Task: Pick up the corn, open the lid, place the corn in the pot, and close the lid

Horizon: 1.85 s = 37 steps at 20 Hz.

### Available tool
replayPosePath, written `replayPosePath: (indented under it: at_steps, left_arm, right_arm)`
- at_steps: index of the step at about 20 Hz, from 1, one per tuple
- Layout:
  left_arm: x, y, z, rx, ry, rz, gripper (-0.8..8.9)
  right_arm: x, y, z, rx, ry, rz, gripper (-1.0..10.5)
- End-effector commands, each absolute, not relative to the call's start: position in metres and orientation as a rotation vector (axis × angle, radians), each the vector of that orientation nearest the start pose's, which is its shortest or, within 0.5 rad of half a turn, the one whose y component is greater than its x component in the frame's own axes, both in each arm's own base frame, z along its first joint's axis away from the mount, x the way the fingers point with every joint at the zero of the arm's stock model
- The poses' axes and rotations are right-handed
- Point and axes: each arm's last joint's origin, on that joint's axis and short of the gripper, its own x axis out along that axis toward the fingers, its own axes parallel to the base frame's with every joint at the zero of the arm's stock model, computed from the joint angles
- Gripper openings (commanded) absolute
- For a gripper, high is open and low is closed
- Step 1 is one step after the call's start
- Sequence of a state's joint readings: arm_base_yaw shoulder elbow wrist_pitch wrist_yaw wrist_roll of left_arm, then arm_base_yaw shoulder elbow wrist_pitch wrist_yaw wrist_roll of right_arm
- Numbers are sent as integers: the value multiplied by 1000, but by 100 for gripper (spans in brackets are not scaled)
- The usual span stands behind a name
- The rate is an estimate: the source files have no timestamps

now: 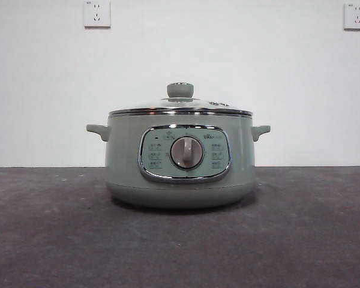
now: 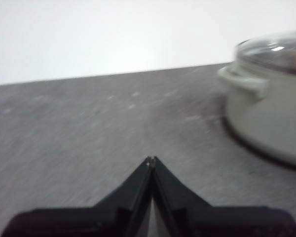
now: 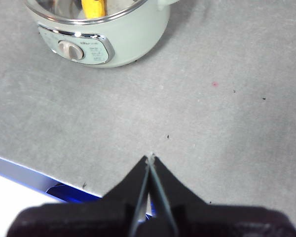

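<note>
Both grippers, left (image 2: 151, 159) and right (image 3: 150, 158), pinched empty, clear of pot (image 1: 180, 159). Corn (image 3: 93, 7) inside. Glass lid (image 1: 180, 108) seated: fragile, slick; I'd grip only its knob (image 1: 180, 90).

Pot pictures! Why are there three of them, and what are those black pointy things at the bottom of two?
They are three cameras looking at one table at the same moment. The front view sits low and looks straight at the pot, a pale green electric cooker with a silver dial. Its glass lid is on top, with a green knob.

The other two cameras ride on a robot's two arms. The black pointy things are each arm's jaws, its pinching hand. The left gripper is shut and holds nothing; it hangs over the grey table beside the pot. The right gripper is shut and empty too, higher up and off from the pot, looking down at it.

From there you can see something yellow through the lid: the corn, lying inside the pot. So nothing is being held right now.
</note>
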<state>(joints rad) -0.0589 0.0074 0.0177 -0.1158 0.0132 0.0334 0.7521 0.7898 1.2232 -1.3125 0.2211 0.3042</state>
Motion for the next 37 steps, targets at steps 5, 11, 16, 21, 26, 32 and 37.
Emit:
replayPosePath:
  at_steps: [5,11,16,21,26,32,37]
  left_arm:
    - [96,-1,150,29,160,6,-3]
    - [97,-2,149,31,179,-7,-2]
    - [98,-2,147,31,201,-7,-3]
    - [99,-2,145,31,222,-7,-2]
    - [99,-2,145,31,226,-7,-3]
    - [99,-2,145,31,228,-7,-3]
    - [99,-2,145,31,228,-7,-3]
  right_arm:
    - [73,59,372,-129,850,360,-11]
    - [72,59,372,-129,850,360,-11]
    - [72,59,372,-129,850,360,-11]
    - [70,43,374,-130,811,274,-11]
    - [76,19,334,-89,374,168,-11]
    - [88,-4,216,-180,142,-83,-11]
    - [91,-6,171,-122,171,-84,-11]
